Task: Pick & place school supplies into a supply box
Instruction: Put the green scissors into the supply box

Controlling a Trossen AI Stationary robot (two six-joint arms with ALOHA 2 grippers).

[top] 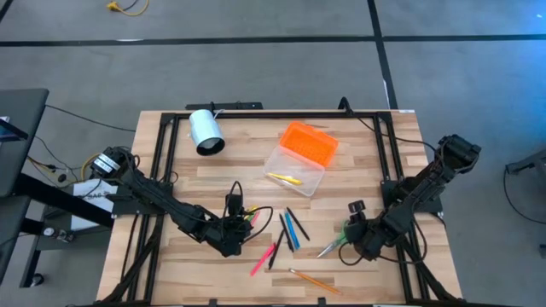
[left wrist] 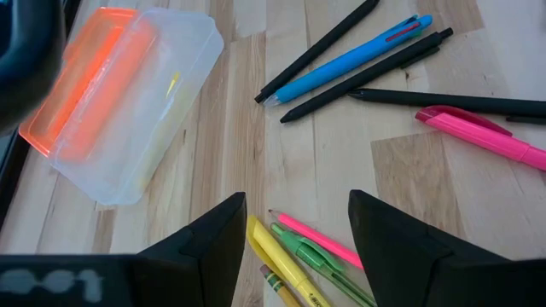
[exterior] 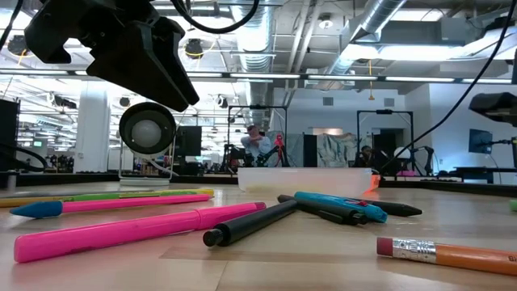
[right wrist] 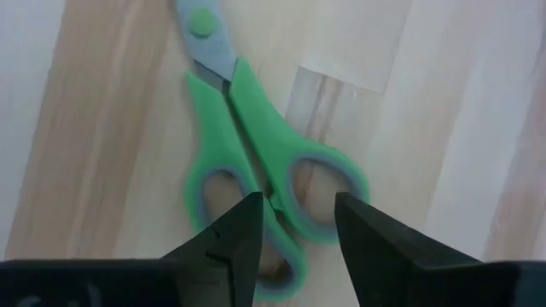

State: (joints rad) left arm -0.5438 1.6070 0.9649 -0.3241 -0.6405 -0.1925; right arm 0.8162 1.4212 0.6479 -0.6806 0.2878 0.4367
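The supply box [top: 294, 170] lies open at the table's far middle: a clear base with a yellow piece inside and an orange lid [top: 309, 142]. My left gripper [left wrist: 294, 247] is open, its fingers in the air above a yellow pen [left wrist: 277, 260], a green pen, a pink pen and a pencil lying on the table. My right gripper [right wrist: 299, 230] is open just above the handle loops of the green-handled scissors [right wrist: 247, 145], which lie flat at the near right [top: 331, 247]. Whether it touches them I cannot tell.
Loose black and blue pens [top: 290, 230], a pink pen [top: 264, 258] and a pencil [top: 314, 280] lie between the two arms, toward the near edge. A white cylinder [top: 205, 132] lies at the far left. Black frame rails [top: 388, 153] run along the table's sides.
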